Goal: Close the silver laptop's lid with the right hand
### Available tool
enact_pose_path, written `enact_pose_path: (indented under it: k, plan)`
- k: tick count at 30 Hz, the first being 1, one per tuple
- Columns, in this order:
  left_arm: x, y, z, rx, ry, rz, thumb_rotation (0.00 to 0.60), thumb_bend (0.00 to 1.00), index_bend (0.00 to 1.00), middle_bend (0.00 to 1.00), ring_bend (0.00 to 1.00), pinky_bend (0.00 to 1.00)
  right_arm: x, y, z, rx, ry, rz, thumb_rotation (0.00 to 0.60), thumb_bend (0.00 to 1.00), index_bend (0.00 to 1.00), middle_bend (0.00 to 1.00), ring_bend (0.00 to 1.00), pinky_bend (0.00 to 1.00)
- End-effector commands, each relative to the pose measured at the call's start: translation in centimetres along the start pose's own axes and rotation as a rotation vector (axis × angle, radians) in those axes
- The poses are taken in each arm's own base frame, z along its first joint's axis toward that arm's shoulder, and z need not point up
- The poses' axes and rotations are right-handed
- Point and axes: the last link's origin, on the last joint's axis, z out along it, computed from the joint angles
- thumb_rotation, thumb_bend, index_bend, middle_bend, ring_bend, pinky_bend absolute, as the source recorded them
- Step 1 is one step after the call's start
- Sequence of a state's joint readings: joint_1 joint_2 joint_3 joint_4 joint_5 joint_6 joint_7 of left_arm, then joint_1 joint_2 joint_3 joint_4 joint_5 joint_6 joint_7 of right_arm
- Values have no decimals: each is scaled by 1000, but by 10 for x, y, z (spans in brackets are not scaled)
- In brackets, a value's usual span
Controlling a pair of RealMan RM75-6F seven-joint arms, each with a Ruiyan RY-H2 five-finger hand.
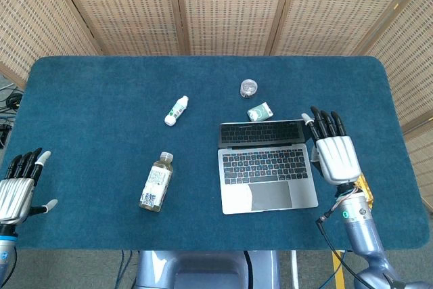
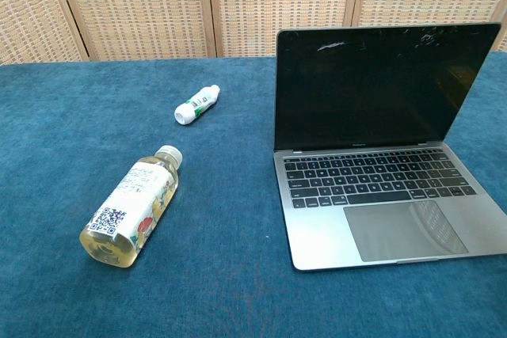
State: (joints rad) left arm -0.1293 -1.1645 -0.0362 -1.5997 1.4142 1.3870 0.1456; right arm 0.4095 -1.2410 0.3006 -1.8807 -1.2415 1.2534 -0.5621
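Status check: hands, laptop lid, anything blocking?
Right hand open, at lid's right edge. Left hand open, idle. Silver laptop lid up. Nothing blocking.

Blue table [image 1: 95, 99] (laptop [image 1: 266, 177], bottles [image 1: 156, 181])

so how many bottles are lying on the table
2: a small white bottle left of the laptop's far side, and a larger clear bottle nearer, left of its keyboard. None seems hidden.
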Motion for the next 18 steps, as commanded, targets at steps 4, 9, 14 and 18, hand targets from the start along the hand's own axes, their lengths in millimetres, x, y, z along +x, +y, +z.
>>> enact_pose_path:
  k: [4,9,14,18]
  plan:
    - [1,0,0,0,3,-1,600,97,0,0,0,0,-1,-20,17,18,-27,-14,600,956,38,0,0,0]
    - [0,0,0,-1,0,1,600,97,0,0,0,0,-3,-30,29,20,-48,-21,600,956,38,0,0,0]
    - [0,-2,1,6,-1,0,600,97,0,0,0,0,-7,-36,39,5,-79,-23,600,956,38,0,0,0]
    - [0,-2,2,6,-3,1,600,98,0,0,0,0,-10,-39,44,-13,-104,-3,600,956,38,0,0,0]
